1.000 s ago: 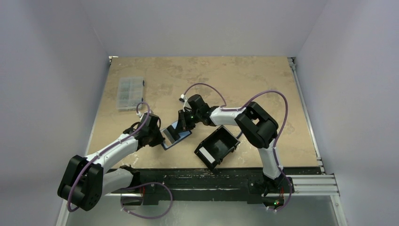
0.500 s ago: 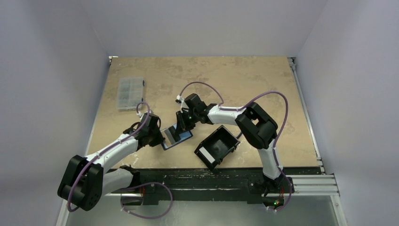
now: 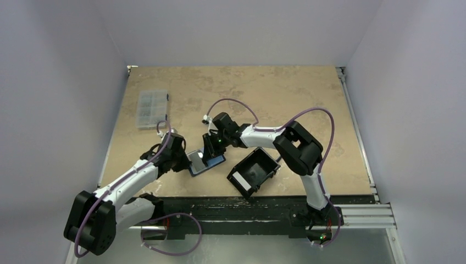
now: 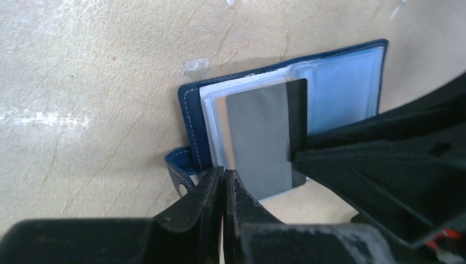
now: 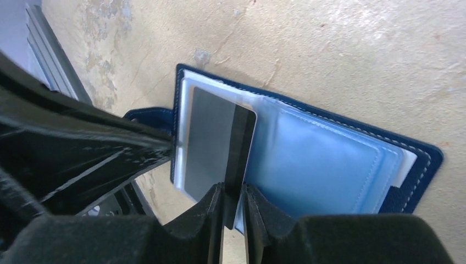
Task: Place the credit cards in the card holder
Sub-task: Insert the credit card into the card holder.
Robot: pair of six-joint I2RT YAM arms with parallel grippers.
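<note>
Grey striped card half in stitched navy card holder; right gripper slightly apart astride it; left gripper pinched together.

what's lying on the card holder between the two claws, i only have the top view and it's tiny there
observer: the left wrist view shows a grey card with a dark stripe along one side, lying over the clear sleeves of the open card holder.
operator: is the right claw gripping it
observer: in the right wrist view the right claw has its fingers a little apart, and the stripe shows through the gap. A grip can't be confirmed.
operator: and the left one
observer: the left claw is shut, with its tips at the holder's edge right beside the closure tab.
</note>
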